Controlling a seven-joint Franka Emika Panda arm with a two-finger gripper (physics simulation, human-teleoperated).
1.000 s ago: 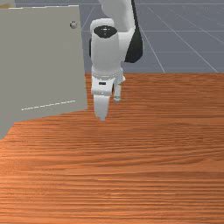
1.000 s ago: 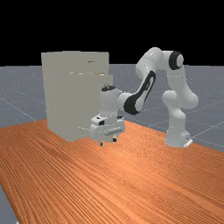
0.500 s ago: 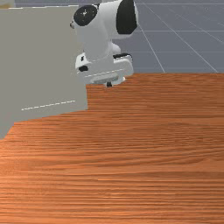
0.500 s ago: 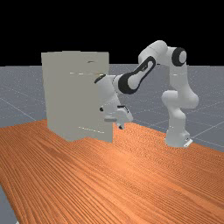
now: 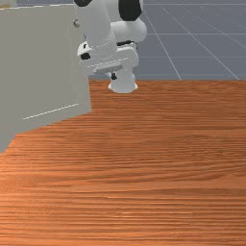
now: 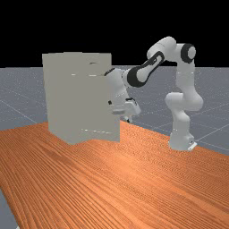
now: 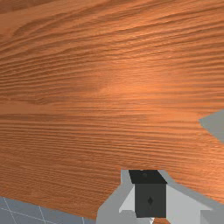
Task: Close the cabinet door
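I judge I'm pushing the flat grey cabinet door (image 5: 43, 67); next, my white claw (image 5: 113, 76), whose opening and hold I can't tell, must swing its free edge toward the boxy grey cabinet (image 6: 56, 98).

table (image 5: 144, 168): orange-brown wood, grained | floor (image 5: 202, 43): grey, pale grid lines, beyond table | backdrop (image 6: 114, 31): black

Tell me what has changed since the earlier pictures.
The cabinet door swung slightly, its free edge moving toward the far view's right, seemingly nearer closed. The gripper rose, tilted and shifted toward the far view's right. The cabinet body and arm base stayed put.
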